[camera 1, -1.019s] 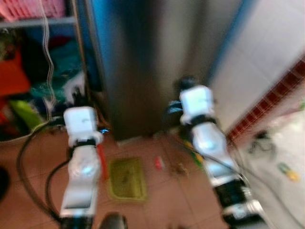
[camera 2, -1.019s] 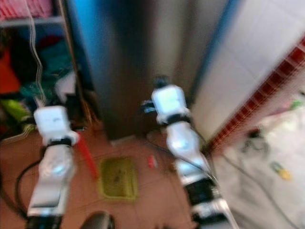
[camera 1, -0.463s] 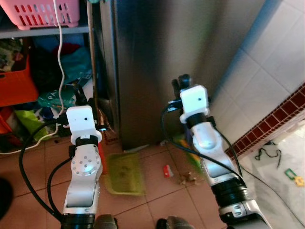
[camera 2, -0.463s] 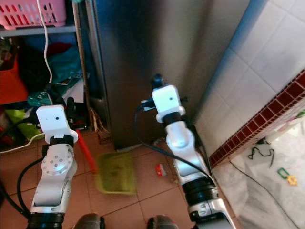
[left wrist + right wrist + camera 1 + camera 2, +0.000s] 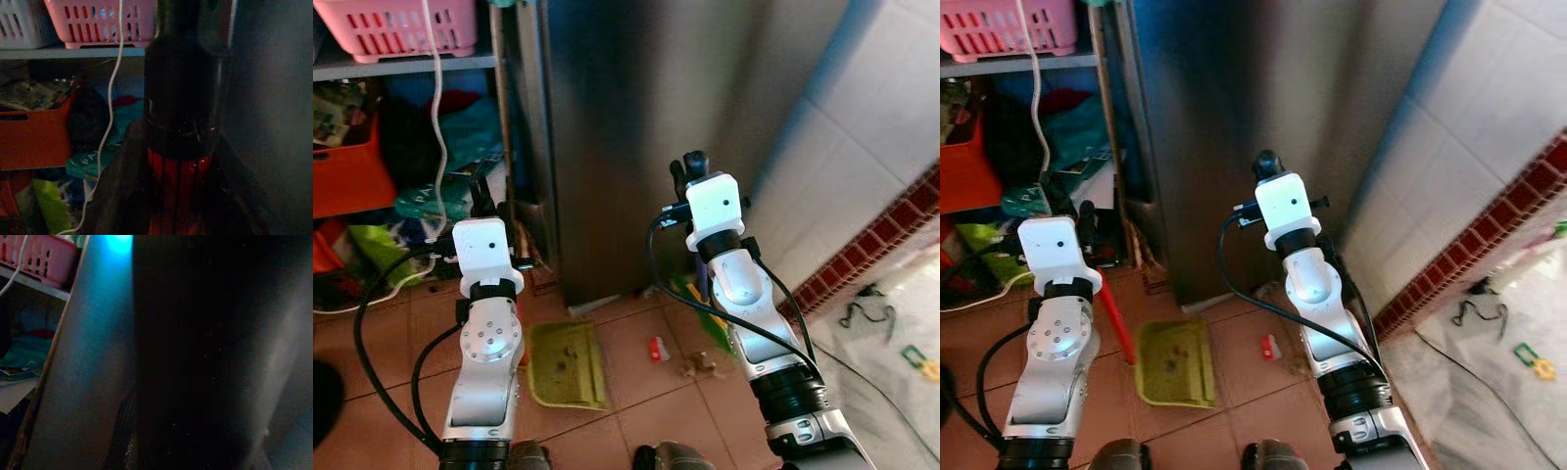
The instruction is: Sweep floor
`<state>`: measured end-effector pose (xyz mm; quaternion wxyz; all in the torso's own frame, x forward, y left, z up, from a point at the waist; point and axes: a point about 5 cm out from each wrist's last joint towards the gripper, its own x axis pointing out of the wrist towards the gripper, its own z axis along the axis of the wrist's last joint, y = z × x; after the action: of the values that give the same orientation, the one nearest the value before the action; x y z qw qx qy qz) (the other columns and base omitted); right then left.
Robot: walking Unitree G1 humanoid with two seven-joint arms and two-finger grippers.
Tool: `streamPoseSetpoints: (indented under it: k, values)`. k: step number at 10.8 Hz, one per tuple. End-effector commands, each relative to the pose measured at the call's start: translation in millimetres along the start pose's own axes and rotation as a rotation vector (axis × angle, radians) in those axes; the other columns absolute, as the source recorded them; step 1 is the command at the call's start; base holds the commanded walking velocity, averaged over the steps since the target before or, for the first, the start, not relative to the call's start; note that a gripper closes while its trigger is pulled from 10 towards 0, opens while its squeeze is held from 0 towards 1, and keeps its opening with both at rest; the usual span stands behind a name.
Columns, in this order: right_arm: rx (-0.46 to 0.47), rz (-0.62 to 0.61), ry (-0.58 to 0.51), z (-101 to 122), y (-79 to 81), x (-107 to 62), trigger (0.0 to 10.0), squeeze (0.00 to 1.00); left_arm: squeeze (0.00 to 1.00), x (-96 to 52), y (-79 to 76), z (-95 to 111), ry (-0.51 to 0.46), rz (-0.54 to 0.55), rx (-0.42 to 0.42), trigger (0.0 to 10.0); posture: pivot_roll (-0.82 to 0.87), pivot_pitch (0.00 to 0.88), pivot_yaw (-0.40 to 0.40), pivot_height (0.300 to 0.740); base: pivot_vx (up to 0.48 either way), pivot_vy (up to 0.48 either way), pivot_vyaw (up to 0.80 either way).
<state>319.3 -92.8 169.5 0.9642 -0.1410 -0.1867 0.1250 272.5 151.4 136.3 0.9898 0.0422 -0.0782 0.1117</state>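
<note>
Green plastic dustpan (image 5: pixel 566 364) now settled on tiles (image 5: pixel 636 411), ribbed red handle (image 5: pixel 178 196) clamped in left tool (image 5: pixel 181 161); right tool (image 5: pixel 685 168) unreadable.

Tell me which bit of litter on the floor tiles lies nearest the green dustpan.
The small red scrap, just right of the green dustpan. The brown crumbly debris lies farther right, near the right arm.

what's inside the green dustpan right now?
The green dustpan lies on the tiled floor and shows a few dark specks and smudges inside. Its red handle runs up behind the left arm, so the grip is covered.
</note>
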Motion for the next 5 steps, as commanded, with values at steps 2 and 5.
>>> streamPoseSetpoints:
  k: [2, 5]
  values:
    - [-0.033, -0.01, -0.067, 11.7, -6.6, 2.0, 10.0, 0.0, 0.0, 1.9, -3.7, 11.2, -0.05, -0.013, -0.012, 10.0, 0.01, 0.059, -0.078, 0.74, 0.0, -0.326, 0.0]
    - [-0.027, -0.004, -0.061, 10.0, -5.9, 0.4, 10.0, 0.0, 0.0, 1.6, -2.5, 10.9, -0.048, -0.007, -0.013, 10.0, 0.01, 0.061, -0.08, 0.74, 0.0, -0.324, 0.0]
